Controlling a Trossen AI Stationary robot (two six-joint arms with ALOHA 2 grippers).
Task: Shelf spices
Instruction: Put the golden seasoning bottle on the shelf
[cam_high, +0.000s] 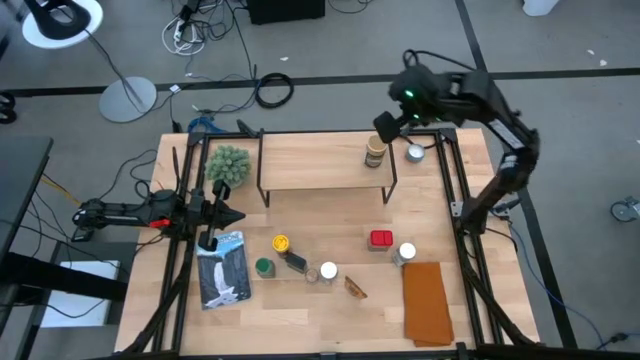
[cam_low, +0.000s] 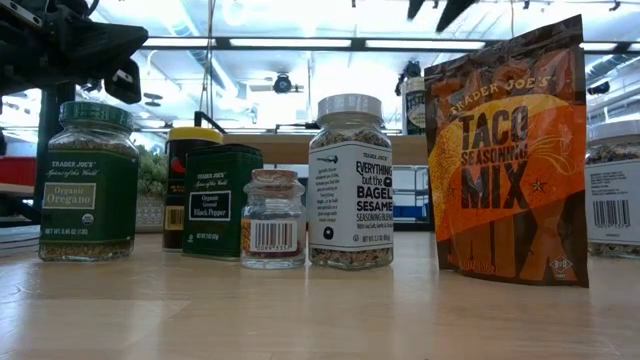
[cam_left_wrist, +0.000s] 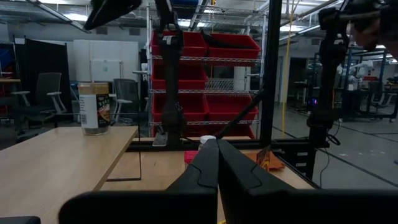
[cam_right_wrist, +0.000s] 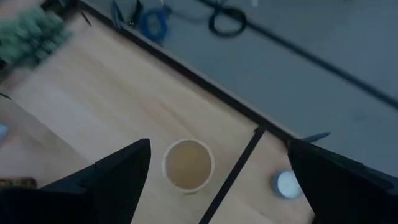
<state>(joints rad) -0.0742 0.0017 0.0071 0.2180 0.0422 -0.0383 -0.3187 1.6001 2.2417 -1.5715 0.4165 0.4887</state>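
Note:
The shelf (cam_high: 320, 165) stands at the table's far middle. A tan cylinder (cam_high: 375, 152) stands upright on its base at the right end of the shelf's plank; the right wrist view looks down on its lid (cam_right_wrist: 188, 164). My right gripper (cam_high: 388, 127) hovers open above it, fingers apart on either side (cam_right_wrist: 217, 186), touching nothing. Other spices stand on the table's near half: a yellow-lidded jar (cam_high: 281, 243), a green-lidded jar (cam_high: 263, 266), a black box (cam_high: 295, 262), a white-lidded jar (cam_high: 328, 271), a red tin (cam_high: 380, 239). My left gripper (cam_high: 215, 215) waits shut at the left.
A fuzzy green plant ball (cam_high: 228, 163) sits left of the shelf, a small silver cup (cam_high: 415, 153) right of it. A brown cloth (cam_high: 427, 300) lies at the near right and a blue-white packet (cam_high: 222, 268) at the near left. An orange seasoning packet (cam_low: 508, 150) stands among the jars.

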